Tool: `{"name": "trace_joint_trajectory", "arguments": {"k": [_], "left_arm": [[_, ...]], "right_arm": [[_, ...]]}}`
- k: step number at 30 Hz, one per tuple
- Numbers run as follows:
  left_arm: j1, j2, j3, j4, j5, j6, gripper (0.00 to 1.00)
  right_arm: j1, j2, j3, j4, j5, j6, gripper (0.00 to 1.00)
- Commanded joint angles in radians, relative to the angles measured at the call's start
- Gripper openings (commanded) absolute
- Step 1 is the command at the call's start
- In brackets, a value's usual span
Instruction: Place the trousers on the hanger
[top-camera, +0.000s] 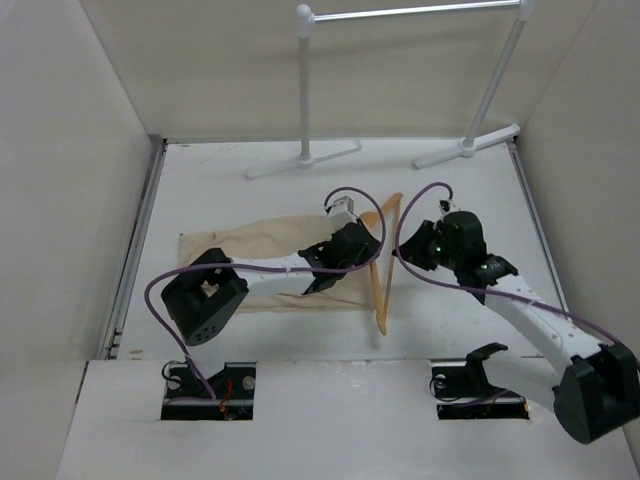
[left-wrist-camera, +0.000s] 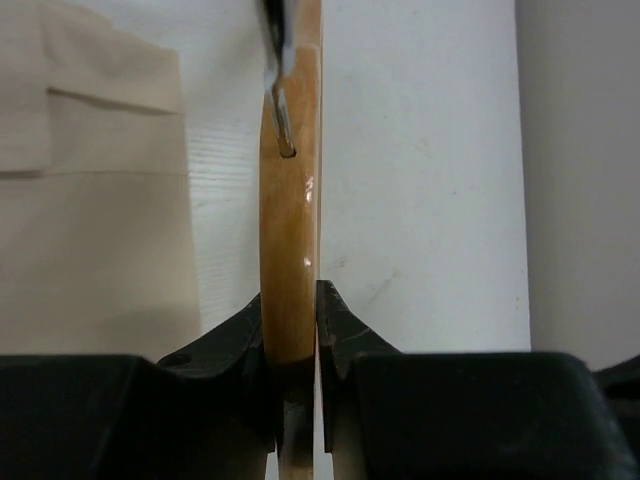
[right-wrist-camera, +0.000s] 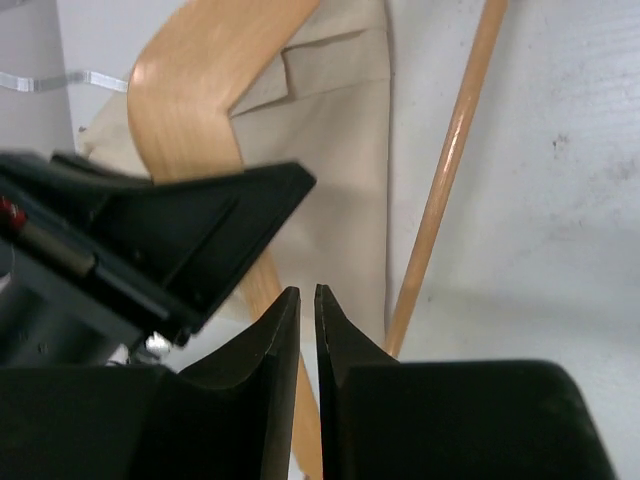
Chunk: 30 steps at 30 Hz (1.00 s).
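1. At the hanger's curved top, the left claw (left-wrist-camera: 302, 312) is clamped on the light wood of the hanger (left-wrist-camera: 290, 230). One finger presses each face, just below where the thin metal hook (left-wrist-camera: 282, 110) enters the wood.
2. On the hanger's other side, the right claw (right-wrist-camera: 307, 300) has its fingers almost together, with only a thin slit between them. Nothing shows pinched at the tips. Hanger wood runs beneath them, but whether it touches them cannot be told.
3. From above, the hanger sits between the two claws, with one long wooden side reaching toward the near edge of the worktop (top-camera: 250, 190). In the right wrist view its crossbar (right-wrist-camera: 450, 170) slants past just right of the claw.
4. Left of the hanger, the trousers (top-camera: 255, 240) lie flat and wrinkled on the worktop. Their pocket flap (left-wrist-camera: 110, 95) lies near the hanger, and the left arm stretches over them.
5. Beyond the hanger, at the far side of the worktop, a white garment rail (top-camera: 400, 12) stands on its feet, well apart from it.
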<state>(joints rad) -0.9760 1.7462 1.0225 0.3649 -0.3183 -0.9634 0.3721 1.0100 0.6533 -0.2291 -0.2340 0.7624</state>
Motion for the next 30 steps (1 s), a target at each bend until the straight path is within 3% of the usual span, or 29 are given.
{"name": "trace_joint_trajectory", "arguments": {"k": [1, 11, 23, 27, 30], "left_arm": [[-0.006, -0.093, -0.067, 0.126, -0.074, -0.041, 0.00], [-0.010, -0.093, -0.171, 0.163, -0.081, -0.047, 0.02], [-0.016, -0.067, -0.203, 0.161, -0.079, -0.069, 0.02], [-0.013, -0.063, -0.223, 0.166, -0.087, -0.074, 0.02], [-0.007, -0.068, -0.243, 0.169, -0.100, -0.074, 0.02]], "right_arm": [[0.020, 0.082, -0.010, 0.238, 0.039, 0.018, 0.18], [0.106, 0.436, 0.048, 0.405, 0.073, 0.014, 0.39], [0.149, 0.584, 0.048, 0.421, 0.162, 0.029, 0.49], [0.176, 0.610, 0.019, 0.471, 0.117, 0.090, 0.46], [0.173, 0.587, -0.023, 0.533, 0.105, 0.150, 0.20]]}}
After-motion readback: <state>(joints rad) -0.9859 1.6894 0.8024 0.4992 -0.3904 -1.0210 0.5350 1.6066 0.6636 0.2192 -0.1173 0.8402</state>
